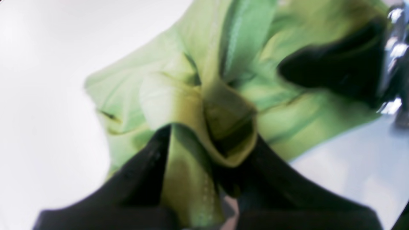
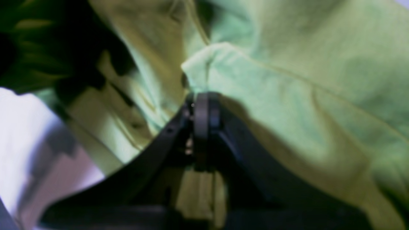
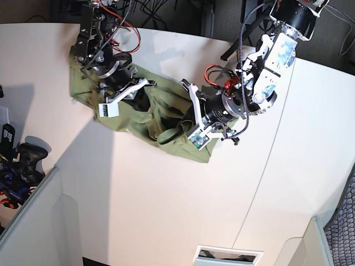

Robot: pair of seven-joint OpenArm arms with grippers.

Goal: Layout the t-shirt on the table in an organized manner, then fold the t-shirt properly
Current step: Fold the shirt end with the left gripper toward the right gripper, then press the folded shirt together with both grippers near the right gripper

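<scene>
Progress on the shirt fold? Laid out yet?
Not laid out: the t-shirt lies crumpled on the table. In hand: the left hand and right hand each pinch bunched fabric. Left: spreading it flat, then every fold.

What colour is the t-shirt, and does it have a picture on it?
The t-shirt is plain olive green, no picture showing. Best seen from the base view.

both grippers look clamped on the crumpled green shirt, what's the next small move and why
Probably open the left gripper and regrip the shirt. The left gripper and right gripper each pinch a fold of the olive-green cotton t-shirt, which lies bunched and creased between them on the white table; a fresh hold should help with flattening it.
</scene>
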